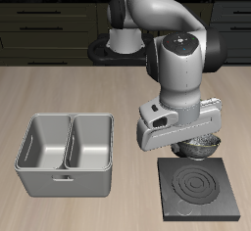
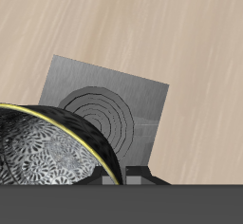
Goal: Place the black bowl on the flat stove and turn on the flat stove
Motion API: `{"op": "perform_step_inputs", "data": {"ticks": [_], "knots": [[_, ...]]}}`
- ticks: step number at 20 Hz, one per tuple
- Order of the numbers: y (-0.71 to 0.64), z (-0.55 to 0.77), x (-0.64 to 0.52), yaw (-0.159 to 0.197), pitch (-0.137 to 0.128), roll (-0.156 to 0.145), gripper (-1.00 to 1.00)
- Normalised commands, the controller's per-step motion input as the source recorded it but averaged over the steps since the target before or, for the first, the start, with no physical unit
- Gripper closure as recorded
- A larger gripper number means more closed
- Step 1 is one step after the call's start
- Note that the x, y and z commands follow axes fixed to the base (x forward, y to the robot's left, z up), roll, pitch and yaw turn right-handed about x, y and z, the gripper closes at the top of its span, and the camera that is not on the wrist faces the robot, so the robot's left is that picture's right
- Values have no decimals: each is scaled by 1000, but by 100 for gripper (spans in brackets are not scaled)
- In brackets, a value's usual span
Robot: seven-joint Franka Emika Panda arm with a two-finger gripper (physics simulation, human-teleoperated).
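The black bowl (image 1: 201, 150), dark with a speckled silvery pattern, hangs in my gripper (image 1: 196, 143) just above the back edge of the flat stove (image 1: 200, 189). The stove is a dark square slab with ring marks, near the table's front edge. My gripper is shut on the bowl's rim; the white hand hides a small part of the bowl from the exterior view. In the wrist view the bowl (image 2: 47, 147) is large and close, with a yellowish rim, and the stove (image 2: 109, 100) lies on the table beyond it. One finger tip (image 2: 142, 177) shows beside the bowl.
A grey metal container with two compartments (image 1: 67, 166) stands on the table beside the stove, near the front edge. Dark cabinets and the robot's base (image 1: 125, 39) are at the table's back.
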Motion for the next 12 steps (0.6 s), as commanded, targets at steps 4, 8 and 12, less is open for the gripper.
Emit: {"op": "perform_step_inputs", "data": {"ticks": [4, 8, 12], "knots": [[-49, -134, 57, 12, 13, -9, 100], [-36, -115, 25, 13, 12, 2, 100], [-34, -121, 44, 22, 14, 3, 100]]}}
